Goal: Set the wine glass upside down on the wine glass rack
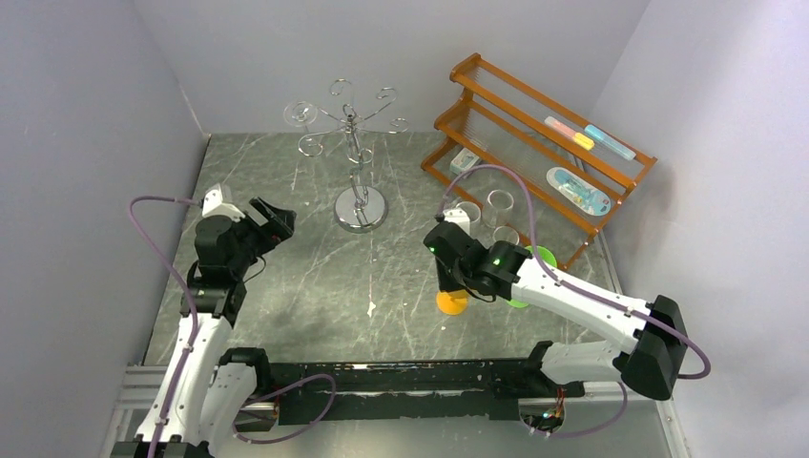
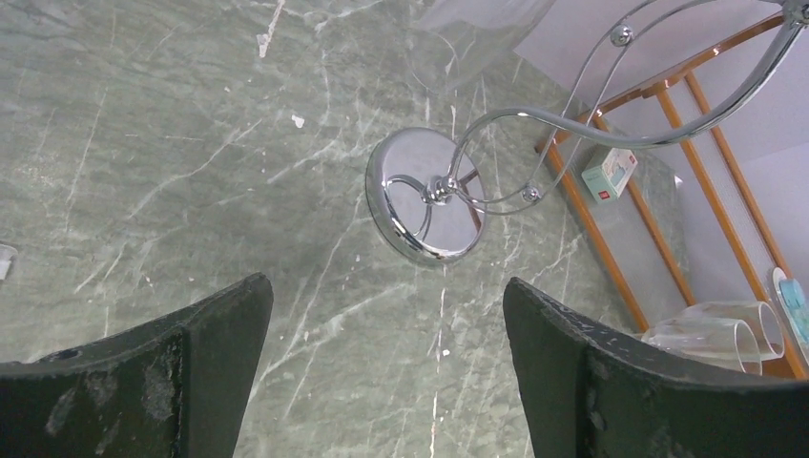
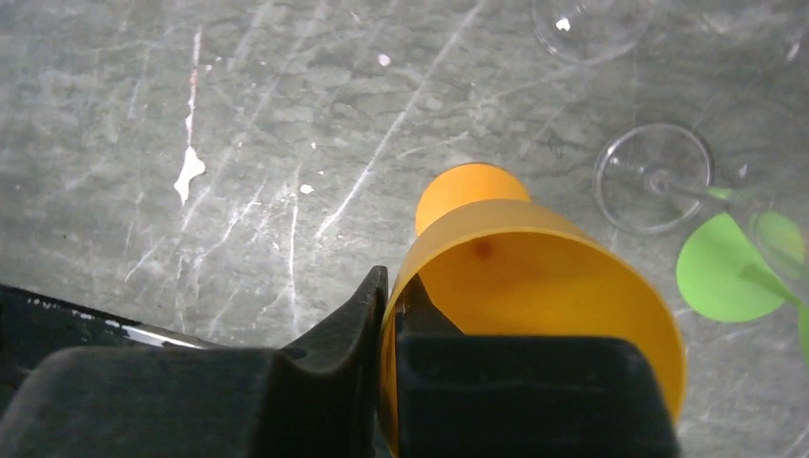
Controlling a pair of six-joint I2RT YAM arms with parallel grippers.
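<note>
The right gripper [image 3: 391,286] pinches the rim of the orange wine glass [image 3: 544,286], with one finger inside the bowl and one outside. Only the right wrist view shows this. From the top, the arm hides most of the glass. The glass is mouth up, and its foot may be touching the table [image 3: 143,114]. The wine glass rack [image 1: 358,157] stands well apart, at the back. The left gripper [image 2: 384,286] is wide open and holds nothing, near the rack's shiny base.
</note>
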